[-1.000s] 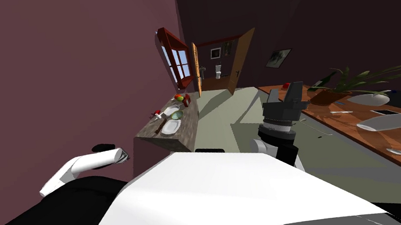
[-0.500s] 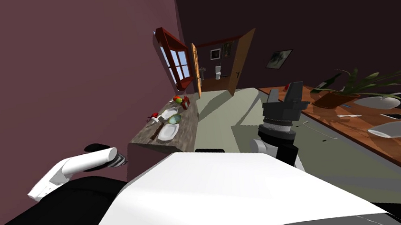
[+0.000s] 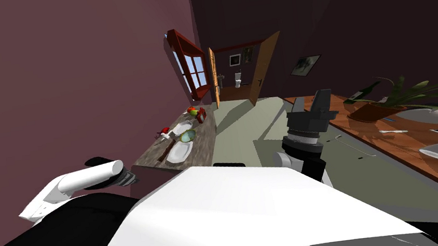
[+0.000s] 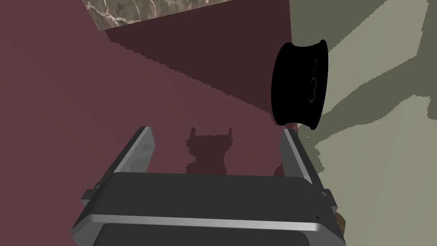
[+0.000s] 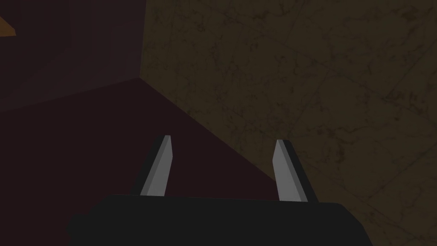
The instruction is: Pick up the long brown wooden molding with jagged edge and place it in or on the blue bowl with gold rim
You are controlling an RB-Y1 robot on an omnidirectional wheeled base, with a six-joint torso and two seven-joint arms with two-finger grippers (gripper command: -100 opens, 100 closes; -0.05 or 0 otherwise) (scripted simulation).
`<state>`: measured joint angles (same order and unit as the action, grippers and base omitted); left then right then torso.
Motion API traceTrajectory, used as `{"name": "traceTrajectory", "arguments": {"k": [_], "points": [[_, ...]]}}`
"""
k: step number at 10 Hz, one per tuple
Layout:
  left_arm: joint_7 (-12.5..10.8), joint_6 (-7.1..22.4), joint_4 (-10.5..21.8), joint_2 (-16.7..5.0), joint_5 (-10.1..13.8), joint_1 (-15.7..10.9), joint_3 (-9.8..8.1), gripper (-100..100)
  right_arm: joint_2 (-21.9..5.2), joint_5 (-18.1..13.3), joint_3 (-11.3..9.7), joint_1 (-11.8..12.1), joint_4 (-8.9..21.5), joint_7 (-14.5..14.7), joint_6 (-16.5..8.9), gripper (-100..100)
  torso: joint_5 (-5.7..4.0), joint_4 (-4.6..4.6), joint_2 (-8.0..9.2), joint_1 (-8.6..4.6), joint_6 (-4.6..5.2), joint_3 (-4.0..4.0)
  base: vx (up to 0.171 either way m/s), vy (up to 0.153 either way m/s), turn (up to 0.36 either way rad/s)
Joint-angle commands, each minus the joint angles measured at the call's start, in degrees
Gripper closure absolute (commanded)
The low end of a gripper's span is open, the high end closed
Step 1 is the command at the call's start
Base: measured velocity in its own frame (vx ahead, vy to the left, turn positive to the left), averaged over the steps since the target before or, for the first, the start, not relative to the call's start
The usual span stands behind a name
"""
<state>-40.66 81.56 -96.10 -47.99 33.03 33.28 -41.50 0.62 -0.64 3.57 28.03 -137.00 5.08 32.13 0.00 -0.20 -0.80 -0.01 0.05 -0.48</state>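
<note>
On a marble-topped counter [image 3: 205, 144] against the left wall lies the long brown molding [image 3: 164, 147], next to a white plate [image 3: 178, 153]. Just behind that plate sits the bluish bowl with a gold rim [image 3: 188, 134]. My left gripper [image 3: 129, 178] hangs low in front of the counter's near end, well short of the molding. Its wrist view shows the left gripper [image 4: 218, 139] open and empty, facing the counter's maroon side below the marble edge [image 4: 141, 10]. Raised at chest height to the right, my right gripper [image 3: 321, 100] is also open and empty [image 5: 222, 147].
More plates, red items and fruit [image 3: 193, 110] crowd the counter's far end under a window [image 3: 190, 70]. A long wooden table [image 3: 414, 142] with plates and a plant [image 3: 397, 91] runs along the right. An open door [image 3: 259, 72] stands ahead. A black shape seen by the counter's base is part of my own body.
I have moved closer to the counter: it now sits nearer and lower in the head view, while the wooden table has slid off to the right. My left arm has shifted slightly left.
</note>
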Motion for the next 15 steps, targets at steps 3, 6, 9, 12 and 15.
{"name": "traceTrajectory", "arguments": {"k": [3,6,9,12,15], "points": [[-0.92,5.39,1.21,-0.19,2.4,-0.62,-1.41,-100,0.0,0.0,0.0,-0.01,0.0,0.0,0.0,0,-0.01,0.09,0.32,0.01,-0.01,0.2,0.109,-0.007,-0.007],[-2.26,10.58,3.38,-0.42,6.21,-2.05,-3.37,-100,0.0,0.0,0.0,0.0,0.0,0.0,0.0,0,0.02,0.03,0.14,0.1,-0.01,0.08,0.189,0.019,-0.014],[-2.81,14.36,4.33,-0.39,7.93,-2.75,-4.2,-100,0.0,0.0,0.0,0.0,0.0,0.0,0.0,0,-0.01,0.0,-0.03,-0.02,0.0,-0.01,0.194,-0.015,-0.012],[-3.7,18.85,5.92,-0.11,10.9,-4.0,-5.56,-100,0.0,0.0,0.0,0.0,0.0,0.0,0.0,0,0.02,0.0,0.01,0.14,0.0,0.01,0.184,0.021,-0.019],[-4.47,23.16,7.45,0.5,13.85,-5.32,-6.8,-100,0.0,0.0,0.0,-0.01,0.0,0.0,0.0,0,0.02,0.04,0.17,0.11,-0.01,0.09,0.168,0.021,-0.017]]}}
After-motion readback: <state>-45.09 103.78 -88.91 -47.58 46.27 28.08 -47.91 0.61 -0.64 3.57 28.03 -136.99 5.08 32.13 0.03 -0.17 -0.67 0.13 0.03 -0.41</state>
